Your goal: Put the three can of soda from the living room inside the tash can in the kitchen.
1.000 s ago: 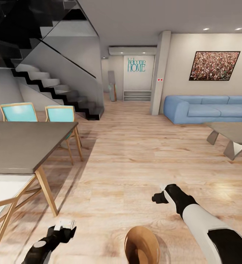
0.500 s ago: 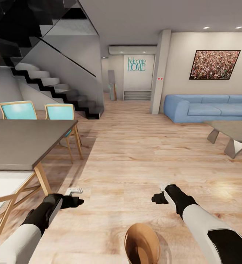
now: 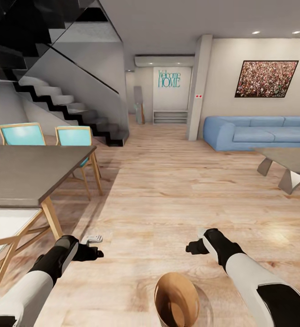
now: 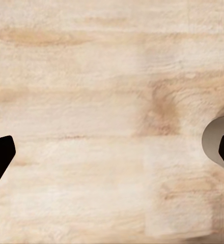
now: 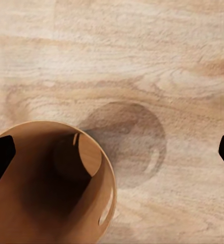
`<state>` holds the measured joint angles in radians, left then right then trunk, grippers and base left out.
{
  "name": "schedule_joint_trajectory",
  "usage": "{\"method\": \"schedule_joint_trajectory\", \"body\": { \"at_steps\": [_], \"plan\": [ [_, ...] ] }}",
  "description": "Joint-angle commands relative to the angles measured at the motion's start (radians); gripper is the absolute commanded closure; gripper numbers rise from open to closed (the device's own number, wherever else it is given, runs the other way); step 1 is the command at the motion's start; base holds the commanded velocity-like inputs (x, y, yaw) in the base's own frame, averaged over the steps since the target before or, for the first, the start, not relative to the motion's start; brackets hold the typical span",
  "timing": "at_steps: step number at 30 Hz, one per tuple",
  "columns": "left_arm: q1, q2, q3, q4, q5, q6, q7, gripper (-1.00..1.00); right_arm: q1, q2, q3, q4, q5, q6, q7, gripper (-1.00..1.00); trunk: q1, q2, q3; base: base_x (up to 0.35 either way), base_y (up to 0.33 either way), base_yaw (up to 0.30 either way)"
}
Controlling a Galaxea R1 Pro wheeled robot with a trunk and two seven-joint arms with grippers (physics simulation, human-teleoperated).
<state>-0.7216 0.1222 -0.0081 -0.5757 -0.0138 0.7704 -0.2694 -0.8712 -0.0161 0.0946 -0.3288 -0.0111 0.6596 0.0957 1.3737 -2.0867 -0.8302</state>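
Note:
The tash can [image 3: 177,300] stands on the wood floor just in front of me, its copper-brown inside facing up. From above, the tash can [image 5: 51,185] lies below my right gripper [image 5: 112,157], which is open with nothing between its fingers. My right gripper [image 3: 194,244] hovers just beyond the bin's rim. To the left of the bin, my left gripper [image 3: 94,245] is also open and empty over bare floor, as its own view shows [image 4: 112,157]. A grey curved edge of the tash can [image 4: 216,142] shows beside one fingertip. The soda cans are out of view.
A grey dining table [image 3: 27,177] with wooden legs and teal chairs [image 3: 75,138] stands on the left. A black staircase [image 3: 77,111] rises behind it. The blue sofa [image 3: 258,131] and low grey table [image 3: 290,163] are at the right. Open wood floor [image 3: 168,190] lies ahead.
My left arm has lifted and reached forward from the lower left, now level with the right arm. The right arm and the bin have hardly moved.

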Motion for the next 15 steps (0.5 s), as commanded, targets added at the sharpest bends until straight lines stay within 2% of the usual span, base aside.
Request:
{"method": "schedule_joint_trajectory", "body": {
  "at_steps": [1,15],
  "plan": [
    [0.000,0.000,0.000,0.000,0.000,0.003,0.000,-1.00,0.000,0.000,0.000,0.000,0.000,0.000,0.003,-1.00,0.004,-0.007,-0.003,0.000,0.000,0.000],
    [0.000,-0.005,-0.001,0.001,0.001,0.025,0.001,-1.00,0.000,-0.003,0.000,0.003,0.001,0.001,0.010,-1.00,0.058,-0.105,-0.047,0.000,0.000,0.000]
  ]
}}
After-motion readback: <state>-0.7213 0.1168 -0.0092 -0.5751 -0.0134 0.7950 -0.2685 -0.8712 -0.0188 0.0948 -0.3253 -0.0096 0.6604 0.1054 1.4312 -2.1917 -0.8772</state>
